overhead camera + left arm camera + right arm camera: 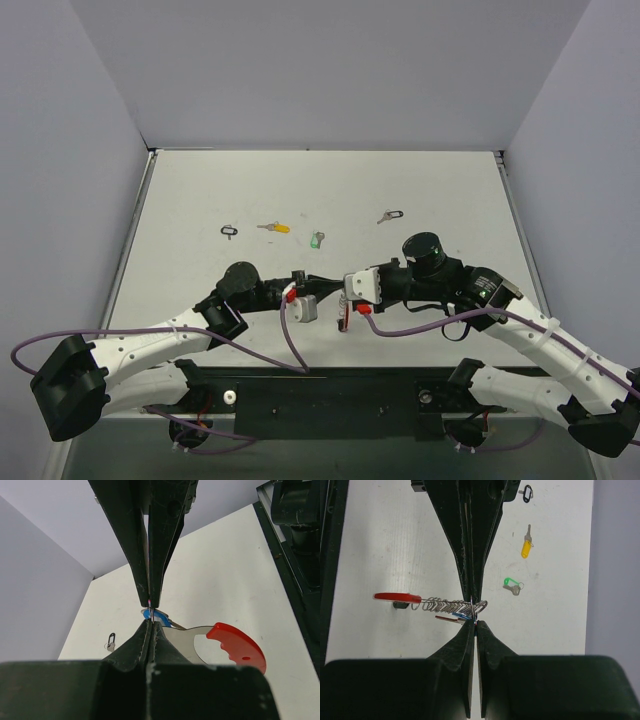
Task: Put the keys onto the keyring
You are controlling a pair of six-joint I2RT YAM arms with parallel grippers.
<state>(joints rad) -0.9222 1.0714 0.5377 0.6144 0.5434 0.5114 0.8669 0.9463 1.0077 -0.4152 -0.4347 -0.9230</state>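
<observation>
Both grippers meet above the table's near middle. The keyring (447,603), a row of silver wire coils with a flat metal plate and a red curved tag (235,644), hangs between them, and the red tag (343,318) points toward the near edge. My right gripper (474,614) is shut on the keyring's ring end. My left gripper (150,614) is shut on a thin ring at the blue-tagged key (159,616), right against the keyring. Loose on the table lie a yellow-tagged key (526,547), a green-tagged key (509,584) and a black-tagged key (526,492).
A further key with a dark tag (390,215) lies at the far right. White walls close in the table (200,290) on the left, back and right. The black base rail (330,395) runs along the near edge. The right arm's body (295,510) fills the left wrist view's top right.
</observation>
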